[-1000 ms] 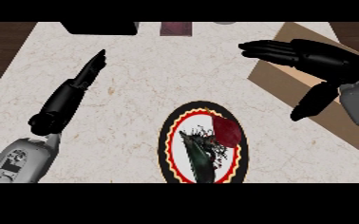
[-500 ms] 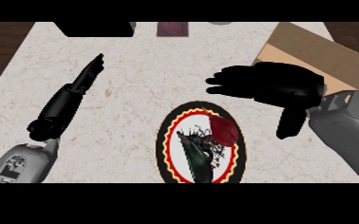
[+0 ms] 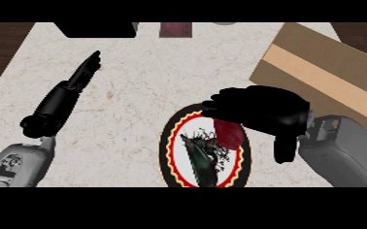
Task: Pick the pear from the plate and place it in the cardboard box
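One dark red pear (image 3: 231,132) sits on the plate (image 3: 169,148), low and right of centre in the frame, in the plate's upper right part; its long axis cannot be told, since the right hand (image 3: 261,107) covers its upper side. That hand hangs directly over the fruit, its fingers (image 3: 219,102) reaching left and slightly curled but holding nothing, thumb pointing down at the plate's right rim. The pear lies just below and beneath those fingers, so the right hand is far nearer. Off to the left of the desk (image 3: 143,77), the left hand (image 3: 79,77) rests flat with fingers straight and together. Up at the right edge lies the cardboard box (image 3: 315,63), just beyond the right hand.
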Controlling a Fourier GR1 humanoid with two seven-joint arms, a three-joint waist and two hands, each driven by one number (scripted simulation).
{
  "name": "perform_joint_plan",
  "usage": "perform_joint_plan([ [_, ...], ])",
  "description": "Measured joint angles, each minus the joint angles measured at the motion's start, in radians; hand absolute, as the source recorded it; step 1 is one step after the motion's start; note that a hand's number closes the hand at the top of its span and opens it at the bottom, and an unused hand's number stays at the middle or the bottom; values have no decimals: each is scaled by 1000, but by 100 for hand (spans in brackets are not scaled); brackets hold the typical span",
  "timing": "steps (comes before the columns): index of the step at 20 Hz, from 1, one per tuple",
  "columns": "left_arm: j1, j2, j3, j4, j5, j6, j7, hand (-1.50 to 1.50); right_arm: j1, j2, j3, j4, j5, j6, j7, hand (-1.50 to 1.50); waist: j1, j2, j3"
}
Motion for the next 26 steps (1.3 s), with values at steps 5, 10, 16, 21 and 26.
perform_joint_plan([
  [5, 5, -31, 16, -2, -30, -16, 4, 0, 29, 45, 3, 1, 103, -11, 12, -150, 2, 1, 0],
  [10, 12, -58, 41, -3, -58, -39, -5, 0, 41, 112, -5, 27, 189, -19, 14, -150, 3, 1, 0],
  [16, 11, -88, 61, -8, -94, -58, 4, 0, 55, 158, 11, 75, 305, -50, -14, -150, 3, 1, 0],
  [21, 34, -94, 90, -56, -99, -86, 28, 0, 85, 179, 16, 113, 393, -90, -39, -150, 4, 1, 0],
  [26, 17, -119, 110, -12, -125, -105, 0, 0, 109, 223, 13, 166, 453, -125, -79, -150, 2, 1, 0],
])
